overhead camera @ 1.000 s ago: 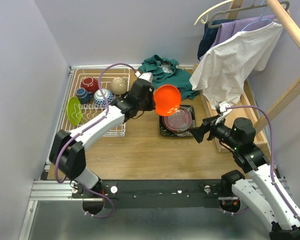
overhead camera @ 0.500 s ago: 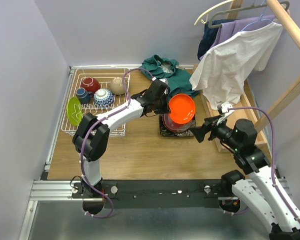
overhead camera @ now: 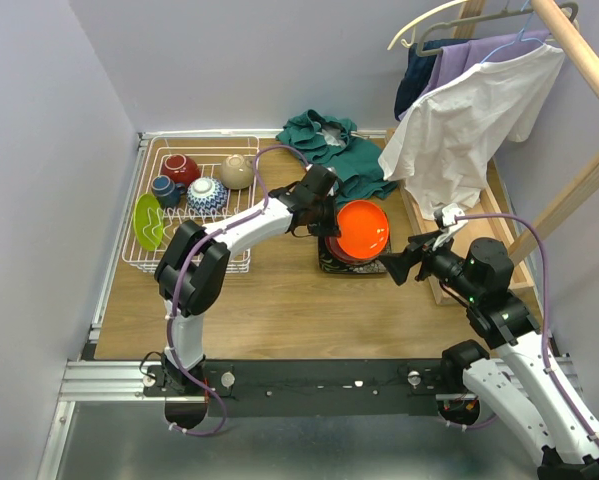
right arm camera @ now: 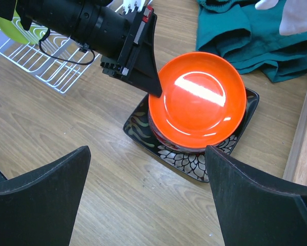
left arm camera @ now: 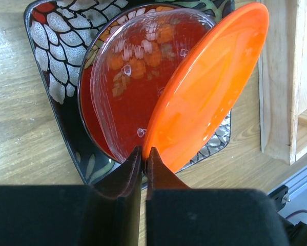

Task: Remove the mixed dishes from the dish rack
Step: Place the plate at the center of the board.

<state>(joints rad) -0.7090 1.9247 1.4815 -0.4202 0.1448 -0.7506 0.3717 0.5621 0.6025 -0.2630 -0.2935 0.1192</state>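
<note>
Left wrist: left tool [left arm camera: 144, 152] pinches orange plate [left arm camera: 209, 87].

Lab bench staged as a home: walled wooden table [overhead camera: 279, 305], metal mounting rail [overhead camera: 99, 378], dish rack [overhead camera: 194, 268], hung laundry [overhead camera: 459, 130]

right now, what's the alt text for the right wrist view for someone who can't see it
The left tool, shut on the rim of an orange plate, holds it over a black square floral plate on a wooden table. The right tool, open, frames the view; a white wire dish rack and teal cloth lie at the top.
</note>
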